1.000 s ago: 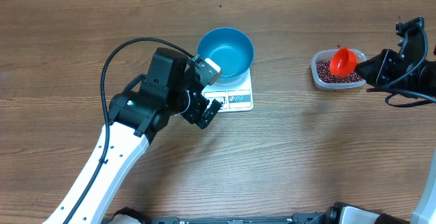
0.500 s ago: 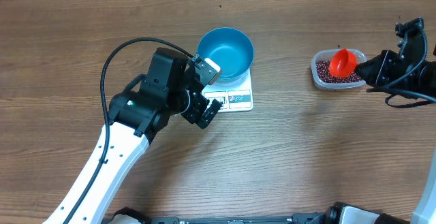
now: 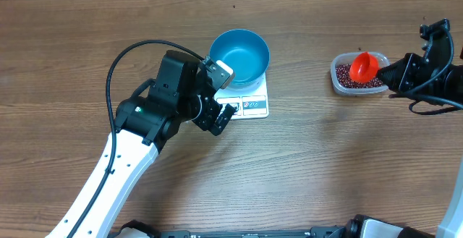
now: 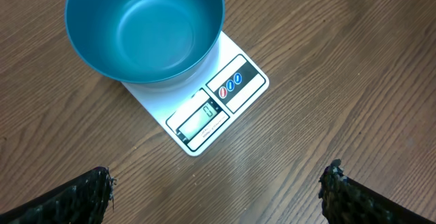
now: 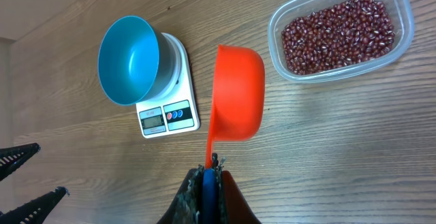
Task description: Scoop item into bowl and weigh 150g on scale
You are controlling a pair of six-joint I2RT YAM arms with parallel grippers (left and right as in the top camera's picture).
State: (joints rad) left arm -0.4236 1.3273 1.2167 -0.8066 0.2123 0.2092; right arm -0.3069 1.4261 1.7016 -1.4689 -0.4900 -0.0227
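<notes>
While the bowl [image 4: 146, 26] tops the scale [image 4: 235, 81], nothing moved.

Table [image 3: 325, 166]: brown wood-grain top, grain running L–R in overhead view; far edge just visible along top of that view.
Scale [image 3: 253, 104]: white, flat, rect.; lies directly on table, approx. mid-width, in upper half of overhead view; display + btn panels along its near edge; roughly square to table grain.
Tub [image 3: 335, 75]: clear plastic, rounded-rect.; directly on table, R side, well apart from scale, about level w/ it.
</notes>
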